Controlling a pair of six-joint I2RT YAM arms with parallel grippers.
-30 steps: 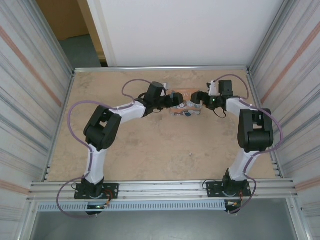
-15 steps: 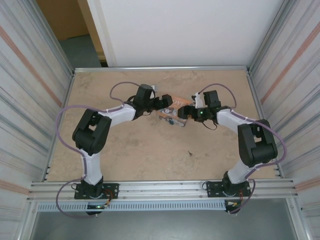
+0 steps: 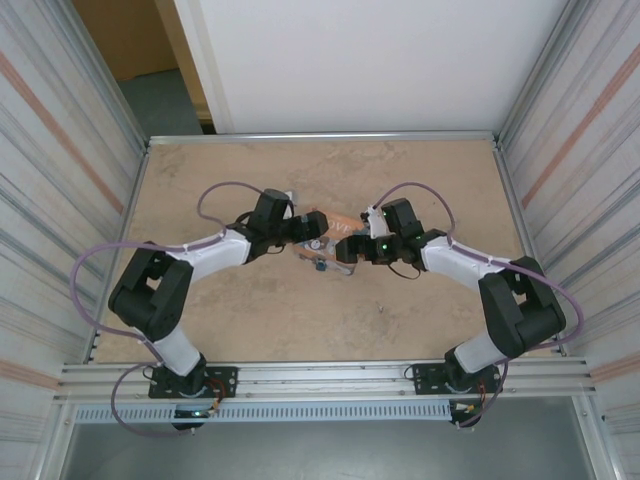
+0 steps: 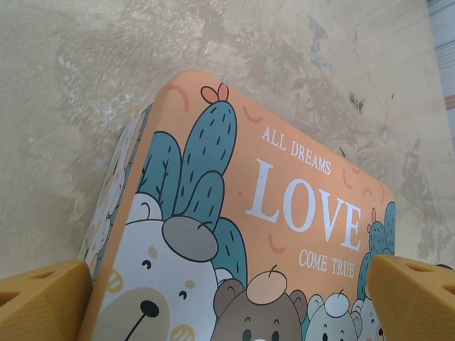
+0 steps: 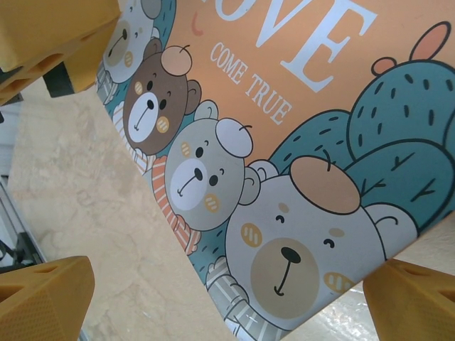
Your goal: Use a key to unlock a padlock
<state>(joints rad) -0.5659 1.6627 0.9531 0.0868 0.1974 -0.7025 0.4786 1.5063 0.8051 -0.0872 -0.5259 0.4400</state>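
Note:
The orange-and-teal "LOVE" box (image 3: 332,221) lies mid-table between both arms. A tiny dark padlock (image 3: 320,259) with pale metal seems to hang at the box's near edge, too small to read. I cannot make out the key. My left gripper (image 3: 307,231) is open at the box's left end, its yellow fingers (image 4: 43,302) spread wide. My right gripper (image 3: 349,249) is open over the box's bear corner (image 5: 284,177), and bare table shows beside its left finger (image 5: 43,298).
Corrugated metal walls (image 3: 60,200) close in the left and right sides, and a white panel (image 3: 360,60) stands at the back. A metal rail (image 3: 320,378) runs along the near edge. In the right wrist view the left gripper's yellow finger (image 5: 50,35) sits at the top left.
Both grippers and the box between them have travelled together from the back of the table toward the near left. Both arms' elbows have swung outward and down.

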